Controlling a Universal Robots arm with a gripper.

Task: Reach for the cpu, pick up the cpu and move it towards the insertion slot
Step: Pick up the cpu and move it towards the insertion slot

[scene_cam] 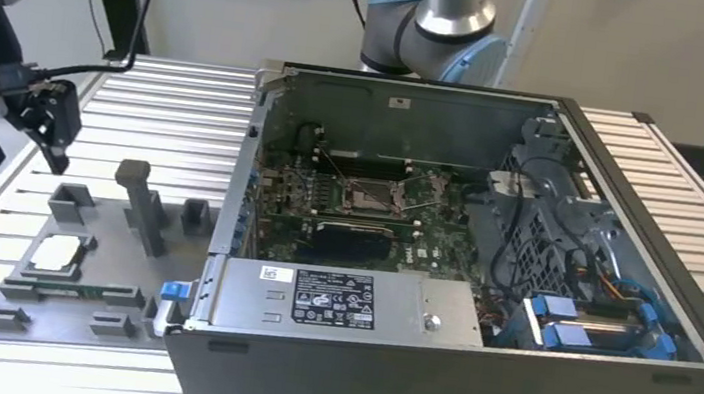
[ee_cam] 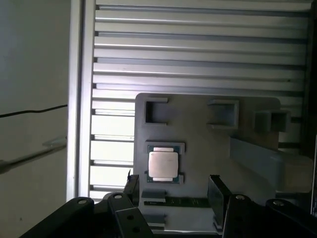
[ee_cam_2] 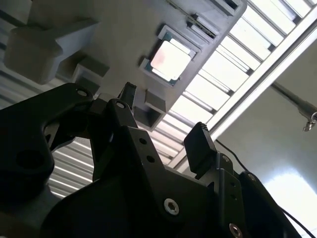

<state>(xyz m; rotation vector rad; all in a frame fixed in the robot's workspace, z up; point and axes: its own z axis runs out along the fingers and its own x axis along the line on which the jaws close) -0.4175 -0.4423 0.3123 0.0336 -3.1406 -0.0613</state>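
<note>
The cpu [scene_cam: 60, 254] is a small silvery square lying flat in a recess of the grey fixture plate [scene_cam: 114, 274], at the exterior view's left. My gripper [scene_cam: 23, 157] hangs well above and behind it, open, with nothing between its black fingers. Both wrist views look down past the fingertips at the cpu [ee_cam_2: 170, 60] [ee_cam: 163, 164] in its recess, and the open gripper [ee_cam: 173, 188] [ee_cam_2: 163, 121] is apart from it. The insertion slot [scene_cam: 372, 195] is a square metal-framed socket on the motherboard inside the open computer case.
The open computer case [scene_cam: 439, 369] fills the middle and right of the slatted table [scene_cam: 162, 103]. A tall grey post [scene_cam: 142, 207] and low grey blocks [scene_cam: 70, 203] rise from the fixture plate near the cpu. The arm's base [scene_cam: 427, 25] stands behind the case.
</note>
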